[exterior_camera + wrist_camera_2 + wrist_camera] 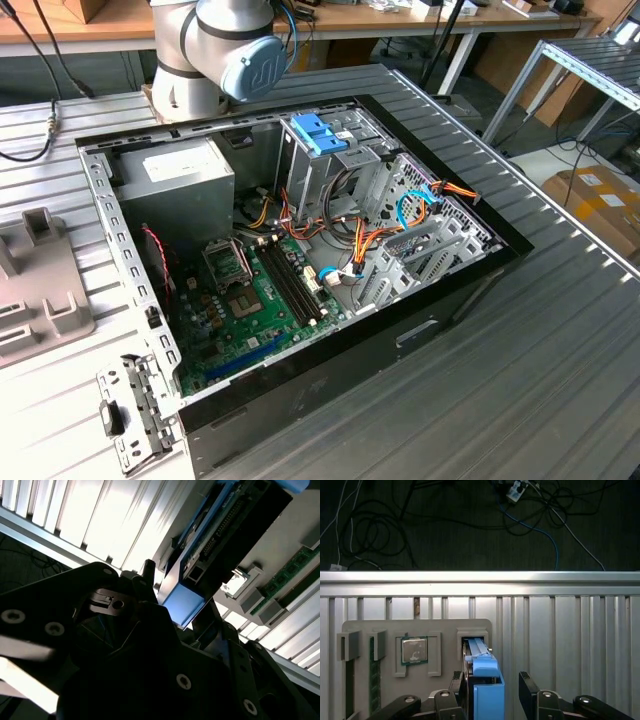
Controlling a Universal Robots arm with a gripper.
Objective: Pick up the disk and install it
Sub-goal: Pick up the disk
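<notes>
Blue-railed disk [485, 667] upright on edge in slot of grey holder [445, 627], ribbed aluminium worktop [570, 630], near CPU chip [414, 650]. Tool [491, 681] open, fingers straddling disk.

Pincer [491, 681] apparently open, fingers apart.

Exterior view: high, oblique, over the open computer case [330, 372]. Both wrist views: close, sharing the disk [487, 680] [182, 605] and ribbed table [560, 630] [100, 520].
</notes>
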